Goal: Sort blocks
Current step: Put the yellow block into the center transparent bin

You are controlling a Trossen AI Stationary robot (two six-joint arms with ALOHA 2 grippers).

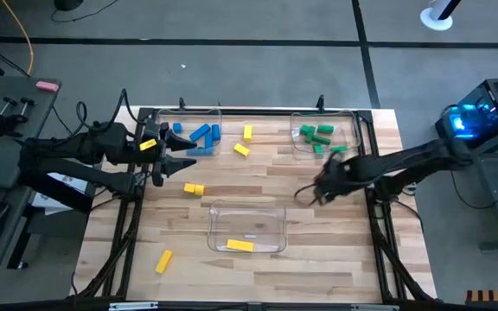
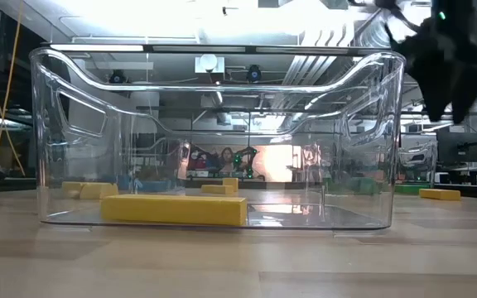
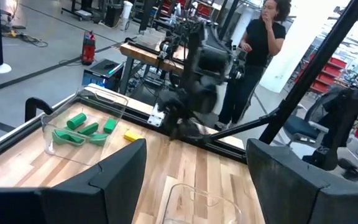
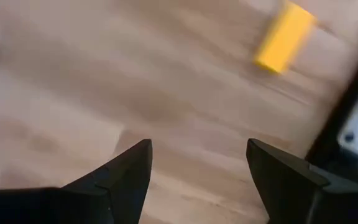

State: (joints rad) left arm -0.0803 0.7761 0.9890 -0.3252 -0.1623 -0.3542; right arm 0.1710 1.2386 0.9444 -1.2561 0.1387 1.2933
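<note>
Blue blocks (image 1: 201, 134) lie in the far-left clear bin, green blocks (image 1: 318, 136) in the far-right bin (image 3: 73, 130). One yellow bar (image 2: 172, 209) lies in the near bin (image 1: 247, 229). Other yellow blocks rest on the table (image 1: 247, 132), (image 1: 241, 149), (image 1: 194, 188), (image 1: 163, 261). My left gripper (image 1: 180, 162) hovers near the blue bin; it is open and empty (image 3: 194, 149). My right gripper (image 1: 311, 192) hangs above the table right of the near bin, open and empty (image 4: 197, 149). A yellow block (image 4: 284, 37) lies on the wood beyond its fingers.
A black rail frame (image 1: 370, 138) borders the wooden table (image 1: 318, 259). A person (image 3: 260, 50) stands in the room beyond the table's right side. The near bin's wall (image 2: 222, 132) fills the low view.
</note>
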